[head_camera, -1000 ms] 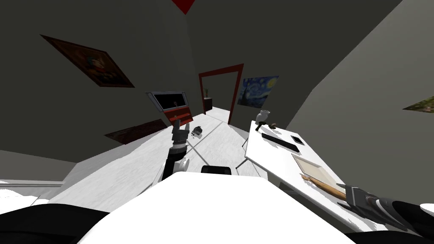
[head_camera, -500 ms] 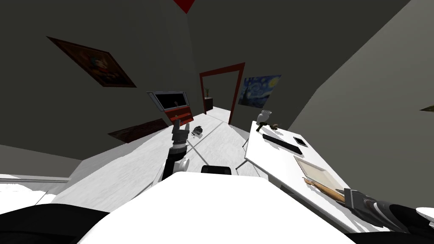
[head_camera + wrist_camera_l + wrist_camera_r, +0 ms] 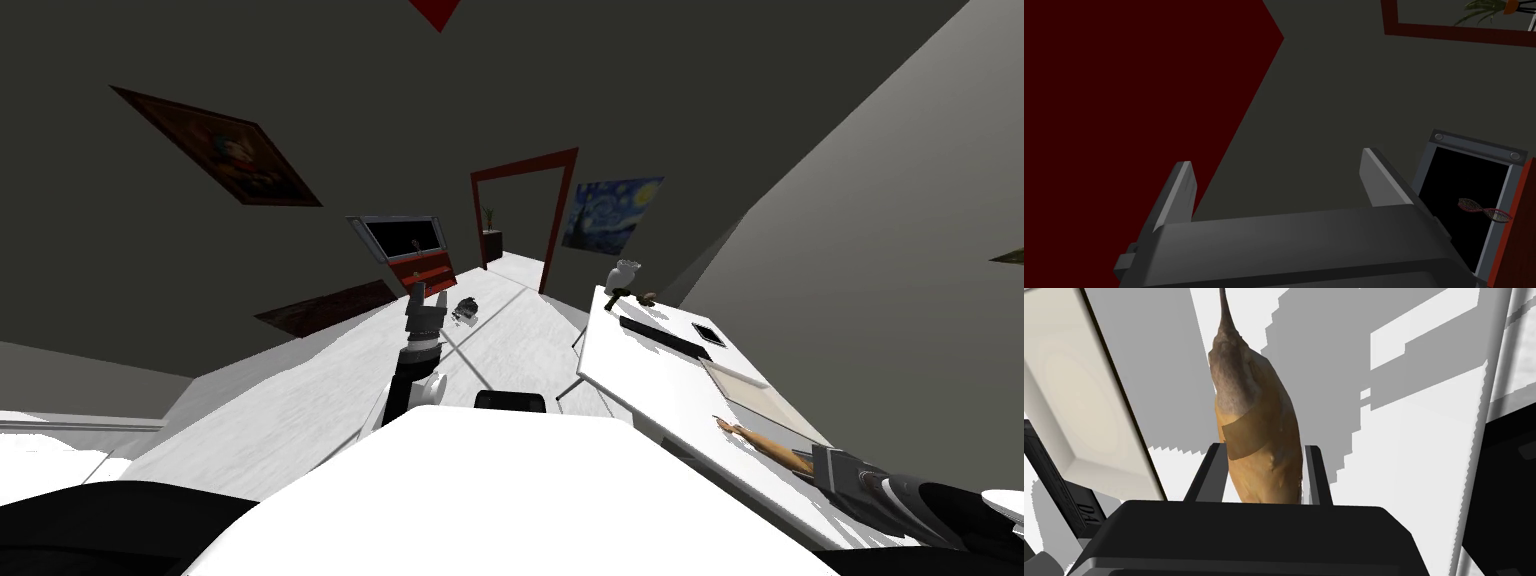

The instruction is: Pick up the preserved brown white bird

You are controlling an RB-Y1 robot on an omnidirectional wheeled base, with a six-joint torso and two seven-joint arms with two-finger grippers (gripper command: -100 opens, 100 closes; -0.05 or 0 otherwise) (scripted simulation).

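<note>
Between the blades of the right gripper (image 3: 1263, 449) sits the bird (image 3: 1256, 423), pinched at its sides over the table (image 3: 1424, 413) and just beside the tray (image 3: 1079, 403). The grasp looks made. The lift remains, and I cannot tell whether the bird is clear of the top yet. It is slim and spindle-shaped, with a matte, slightly lumpy tan body and a mottled grey-brown head tapering to a thin bill. The tray is cream, shallow and bevelled, and the table is smooth white. The left gripper (image 3: 1276, 161) is raised ahead, spread and empty.
</note>
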